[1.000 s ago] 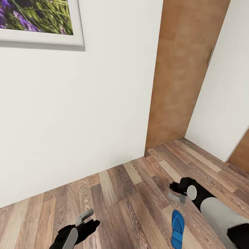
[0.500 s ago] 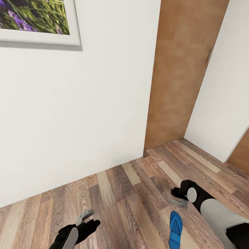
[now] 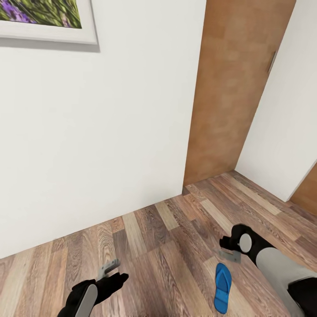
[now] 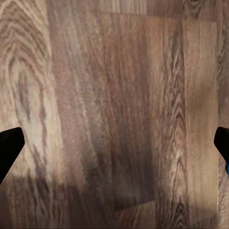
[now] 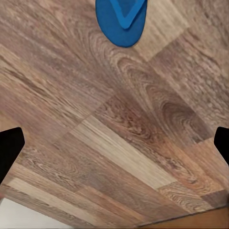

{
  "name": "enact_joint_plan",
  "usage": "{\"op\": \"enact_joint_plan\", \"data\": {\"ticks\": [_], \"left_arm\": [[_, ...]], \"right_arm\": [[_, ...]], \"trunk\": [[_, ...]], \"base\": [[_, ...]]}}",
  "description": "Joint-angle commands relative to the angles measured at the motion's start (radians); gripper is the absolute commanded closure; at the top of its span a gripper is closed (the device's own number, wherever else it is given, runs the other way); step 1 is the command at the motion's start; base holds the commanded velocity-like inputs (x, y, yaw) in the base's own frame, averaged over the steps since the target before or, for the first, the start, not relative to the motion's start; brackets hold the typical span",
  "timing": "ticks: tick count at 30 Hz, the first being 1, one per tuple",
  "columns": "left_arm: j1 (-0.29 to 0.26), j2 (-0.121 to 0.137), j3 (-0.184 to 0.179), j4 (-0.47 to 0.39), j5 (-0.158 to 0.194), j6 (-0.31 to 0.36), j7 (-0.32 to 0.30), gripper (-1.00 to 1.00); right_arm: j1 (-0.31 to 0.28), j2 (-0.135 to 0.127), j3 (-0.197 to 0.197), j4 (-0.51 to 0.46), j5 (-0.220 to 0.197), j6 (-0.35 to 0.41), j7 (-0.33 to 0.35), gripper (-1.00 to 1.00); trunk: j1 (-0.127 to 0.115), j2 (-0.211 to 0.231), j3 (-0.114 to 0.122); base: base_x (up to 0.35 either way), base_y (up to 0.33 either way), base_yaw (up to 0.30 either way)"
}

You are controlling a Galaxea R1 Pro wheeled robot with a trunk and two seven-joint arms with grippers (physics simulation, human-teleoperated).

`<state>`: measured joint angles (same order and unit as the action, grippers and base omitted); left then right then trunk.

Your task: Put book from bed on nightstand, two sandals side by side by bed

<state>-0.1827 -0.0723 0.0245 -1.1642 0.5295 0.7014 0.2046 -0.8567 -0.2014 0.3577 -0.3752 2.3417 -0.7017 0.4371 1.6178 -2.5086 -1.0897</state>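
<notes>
Left gripper [image 3: 108,267] hangs over bare floor [image 3: 149,246], jaws wide apart, holding nothing. Right gripper [image 3: 230,254] is likewise spread wide and empty. One sandal [image 3: 223,288] lies flat on the floor just below the right gripper, not touching it. Since the earlier frame the view has shifted slightly; the sandal sits about where it did relative to the gripper. Beyond stand the white wall [image 3: 110,132], door [image 3: 233,88] and picture [image 3: 44,17].

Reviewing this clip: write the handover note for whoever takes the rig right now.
Left gripper: open, empty, over bare floor.
Right gripper: open, empty, just beyond the sandal's toe end.
One blue sandal lies flat on the floor by the right arm, near a white wall and wooden door.
Done: nothing to confirm from here.
Left: both sandals beside the bed, book onto a nightstand.
</notes>
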Motion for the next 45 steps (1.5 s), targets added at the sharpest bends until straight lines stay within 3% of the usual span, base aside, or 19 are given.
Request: {"op": "enact_joint_plan", "data": {"ticks": [1, 12, 18, 34, 42, 45], "left_arm": [[0.0, -0.001, 0.003, -0.004, 0.012, 0.005, 0.013, -1.0], [0.003, 0.005, 0.027, -0.012, 0.017, 0.004, 0.029, -1.0], [0.003, 0.004, 0.032, -0.011, 0.018, 0.004, 0.029, -1.0], [0.003, 0.005, 0.033, -0.008, 0.018, 0.002, 0.029, -1.0], [0.003, 0.005, 0.031, -0.008, 0.017, 0.002, 0.029, -1.0], [0.003, 0.005, 0.031, -0.008, 0.018, 0.001, 0.028, -1.0]], "right_arm": [[-0.008, -0.002, 0.003, 0.001, -0.001, -0.005, 0.002, -1.0], [-0.055, 0.001, 0.0, 0.083, -0.001, -0.039, 0.002, -1.0], [-0.058, 0.003, 0.0, 0.089, 0.0, -0.08, -0.001, -1.0], [-0.058, 0.005, -0.003, 0.079, -0.008, -0.088, -0.015, -1.0], [-0.059, -0.004, -0.002, 0.078, -0.003, -0.082, -0.152, -1.0], [-0.059, -0.005, -0.002, 0.078, -0.002, -0.082, -0.178, -1.0]], "trunk": [[0.0, -0.001, -0.005], [0.005, -0.003, -0.048], [0.008, -0.005, -0.071], [0.015, -0.008, -0.133], [0.019, -0.01, -0.164], [0.019, -0.01, -0.164]], "base": [[0.0, -0.001, 0.0], [0.0, 0.0, 0.0], [0.0, 0.0, 0.0], [0.0, 0.0, 0.0], [0.0, 0.0, 0.0], [0.0, 0.0, 0.0]]}}
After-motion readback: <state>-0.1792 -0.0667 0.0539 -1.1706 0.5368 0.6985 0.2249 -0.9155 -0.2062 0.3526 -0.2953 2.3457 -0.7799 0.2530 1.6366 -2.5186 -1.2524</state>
